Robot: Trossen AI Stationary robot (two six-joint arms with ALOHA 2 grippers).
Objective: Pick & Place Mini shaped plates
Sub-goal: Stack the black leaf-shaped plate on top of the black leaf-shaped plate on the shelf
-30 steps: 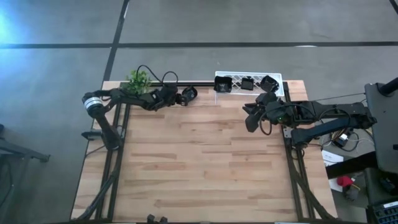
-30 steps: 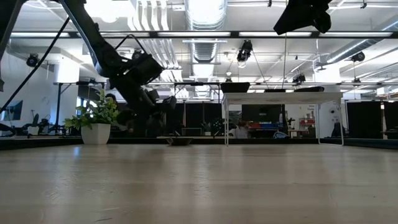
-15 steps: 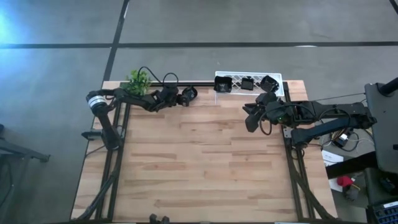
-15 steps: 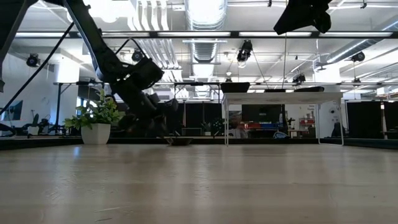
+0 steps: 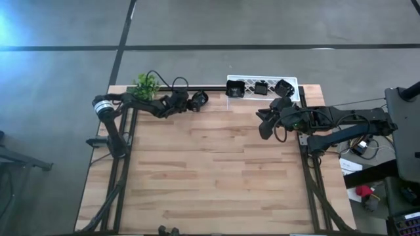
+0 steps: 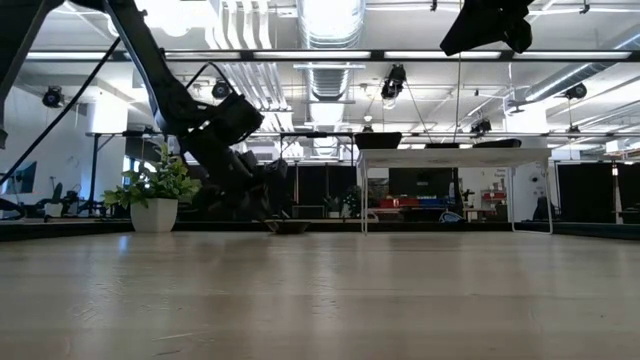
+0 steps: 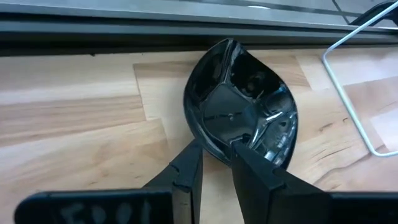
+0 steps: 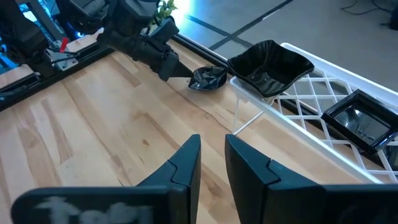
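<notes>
We see the left end effector part open at the rim of a glossy black leaf-shaped mini plate on the tabletop at 11 o'clock. It looks light, stiff and slick, so hold the raised rim. The right end effector, at 2 o'clock, is narrow and empty.

You look level across the wooden table into a lit workshop. The left arm slants down from the upper left, its gripper low at the far edge, just beside a small dark plate lying on the wood. A potted green plant stands beyond it. The white rack stands at the far edge, and part of the right arm hangs at the top.
</notes>
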